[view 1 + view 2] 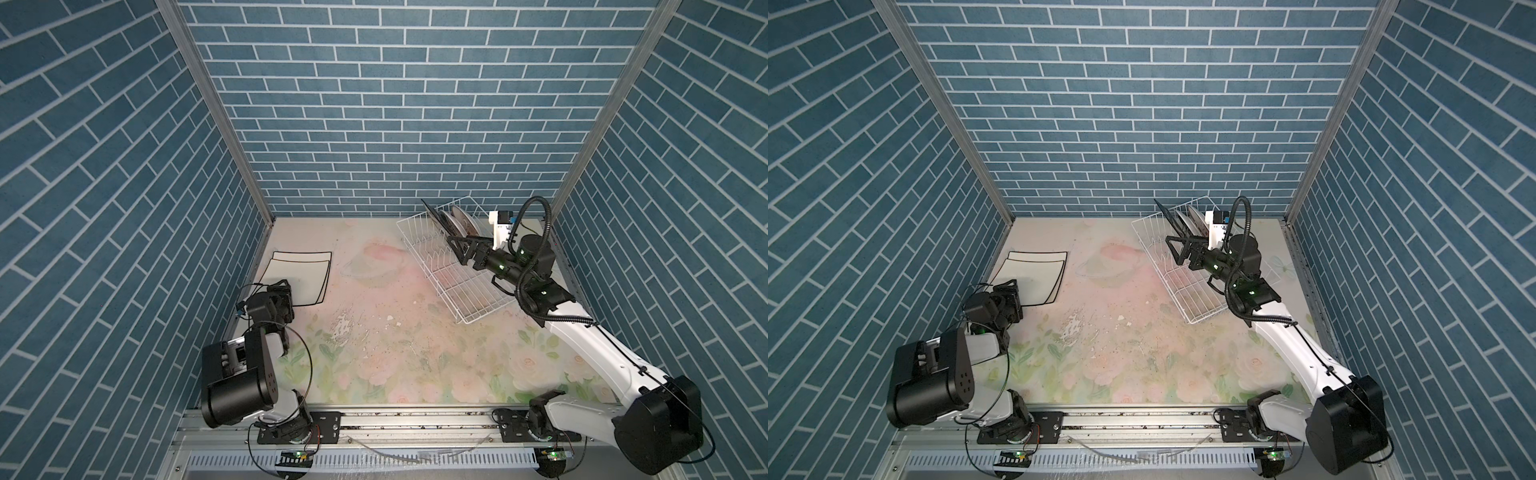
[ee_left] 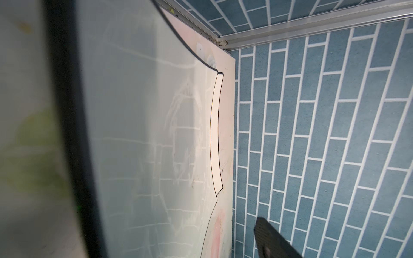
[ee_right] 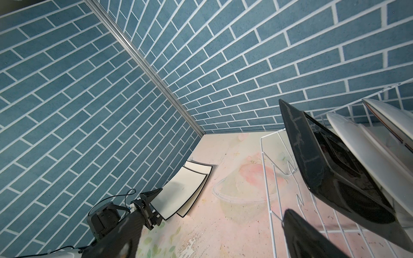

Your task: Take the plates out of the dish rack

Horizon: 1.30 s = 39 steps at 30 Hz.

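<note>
While two square plates [image 1: 300, 270] sit stacked on the table [image 1: 374, 332], three other plates [image 1: 455, 222] wait in the dish rack [image 1: 428, 274], so under halfway; left gripper [image 3: 157, 206] spread at the stack's edge, right gripper [image 1: 455, 250] gaping empty beside them.

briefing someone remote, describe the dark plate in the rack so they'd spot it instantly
At the right rear of the table sits a white wire dish rack, three plates standing on edge at its far end. The dark plate is leftmost in both top views: square-cornered, glossy black back, unlike the two round white plates beside it.
</note>
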Available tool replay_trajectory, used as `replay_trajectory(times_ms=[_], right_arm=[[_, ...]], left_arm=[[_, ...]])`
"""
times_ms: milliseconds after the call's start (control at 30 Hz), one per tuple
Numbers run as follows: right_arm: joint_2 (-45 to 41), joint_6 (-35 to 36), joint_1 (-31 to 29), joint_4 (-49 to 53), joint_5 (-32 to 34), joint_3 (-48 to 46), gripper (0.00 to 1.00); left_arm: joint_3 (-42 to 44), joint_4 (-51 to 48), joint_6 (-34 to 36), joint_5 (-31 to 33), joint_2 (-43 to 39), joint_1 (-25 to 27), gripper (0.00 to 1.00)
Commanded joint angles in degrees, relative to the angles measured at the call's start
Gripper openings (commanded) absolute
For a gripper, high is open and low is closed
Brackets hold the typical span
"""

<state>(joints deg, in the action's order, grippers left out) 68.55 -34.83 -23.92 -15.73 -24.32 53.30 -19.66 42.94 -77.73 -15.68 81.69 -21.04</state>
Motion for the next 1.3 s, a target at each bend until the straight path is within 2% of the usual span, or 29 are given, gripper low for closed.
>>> replay_trajectory(times_ms=[0,200,467,1100,1267], right_arm=[[-1.49,2.05,0.29,-0.24,0.76,-1.00,0.99],[-1.82,2.05,0.41,-0.42,0.92,-1.27,0.99],[-2.02,2.06,0.41,-0.35,1.07,-1.60,0.99],[-1.43,1.89,0.47,-0.61,1.14,-1.60,0.99],[-1.05,1.78,0.46,-0.92,1.02,-1.47,0.99]], left_arm=[[-3.20,-6.88,3.99,1.64,-4.48,-0.19,0.80],[-5.19,-13.85,7.33,2.30,-6.83,-0.23,0.85],[-5.17,-10.09,5.43,0.08,-2.47,-0.22,0.86],[-8.72,-21.82,8.31,3.89,-3.43,-0.12,0.93],[-9.16,-21.48,7.51,3.49,-2.19,0.00,0.96]])
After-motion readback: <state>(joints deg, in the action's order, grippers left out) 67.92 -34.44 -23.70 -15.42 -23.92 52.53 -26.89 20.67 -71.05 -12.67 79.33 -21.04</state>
